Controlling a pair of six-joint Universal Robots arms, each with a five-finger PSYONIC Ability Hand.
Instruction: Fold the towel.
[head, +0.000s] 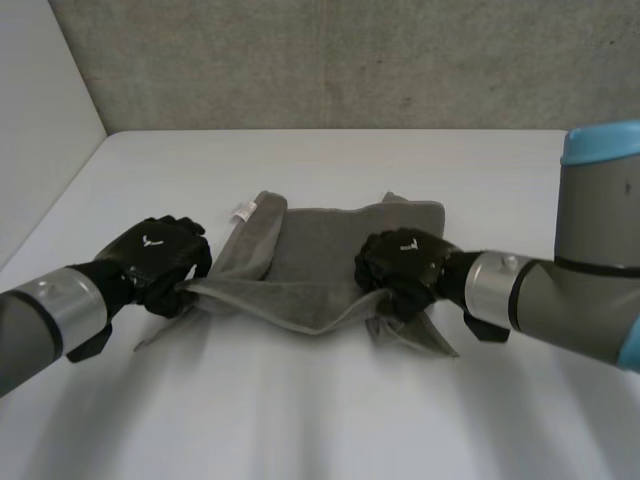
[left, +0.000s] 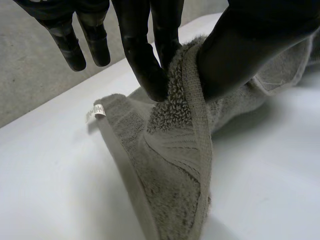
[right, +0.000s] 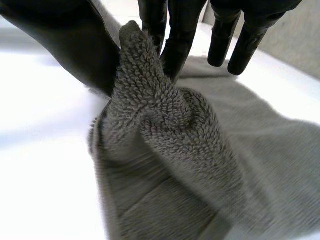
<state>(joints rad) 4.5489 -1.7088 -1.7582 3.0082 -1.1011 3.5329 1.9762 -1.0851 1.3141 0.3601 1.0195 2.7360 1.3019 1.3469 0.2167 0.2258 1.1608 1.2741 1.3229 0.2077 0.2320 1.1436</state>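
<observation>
We saw the grey towel (head: 322, 243) lying mid-tabletop (head: 320, 410), the left hand (head: 160, 262) pinching its 8 o'clock corner and the right hand (head: 402, 264) its 4 o'clock corner, and judged either shallow pinch might slip, leaving a crooked fold.

left hand (head: 155, 258), right hand (head: 403, 262) both pinching, thumb against fingers

Looked down on a white table (head: 330, 420), smooth and softly lit. Backed by a rough grey wall (head: 330, 60), speckled like concrete. Closed off at the left by 1 plain pale wall (head: 40, 120), meeting the grey in a corner.
</observation>
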